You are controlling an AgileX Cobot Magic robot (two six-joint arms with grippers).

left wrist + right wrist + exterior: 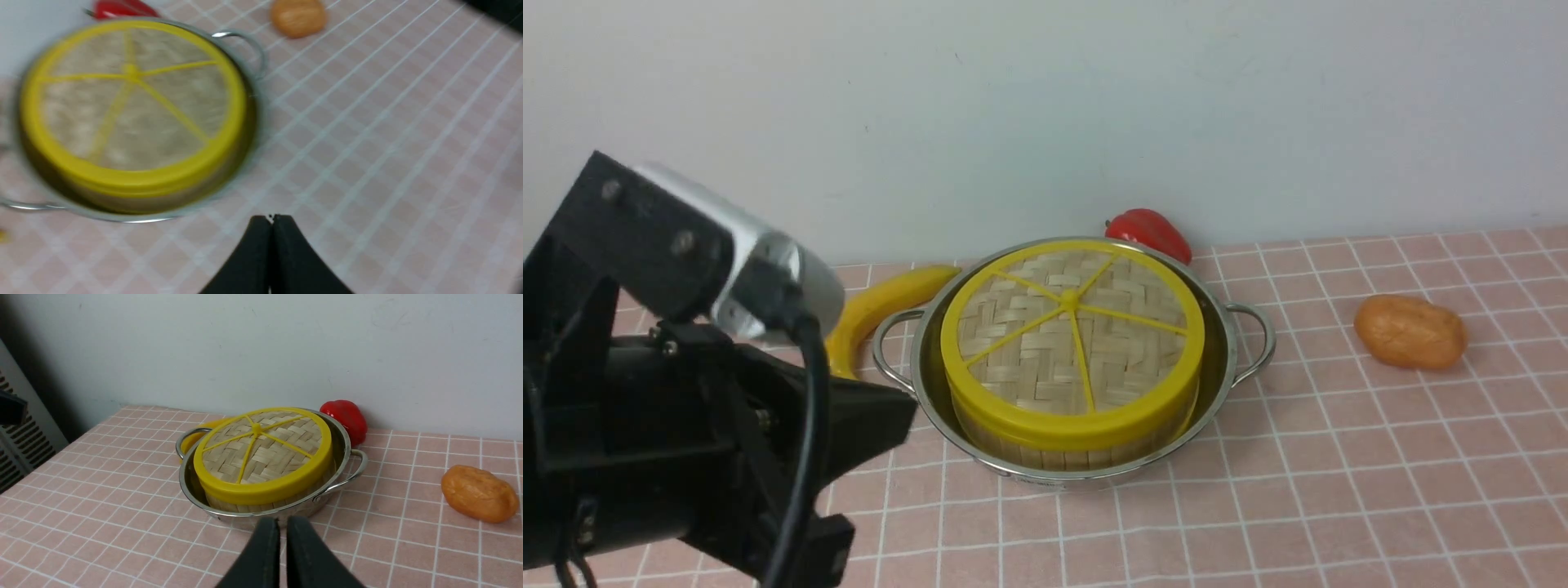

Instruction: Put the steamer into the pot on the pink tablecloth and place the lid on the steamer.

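The steel pot stands on the pink tablecloth. The bamboo steamer sits inside it; only its side wall shows. The lid, woven with yellow rim and spokes, lies flat on the steamer and hides the inside. My left arm fills the front left, apart from the pot. My left gripper is shut and empty above the cloth, beside the pot and lid; this view is blurred. My right gripper is shut and empty, high above the table, well back from the pot and lid.
A yellow banana lies behind the pot's left handle. A red pepper lies behind the pot by the wall. An orange-brown toy potato lies to the right. The wall runs close behind the table.
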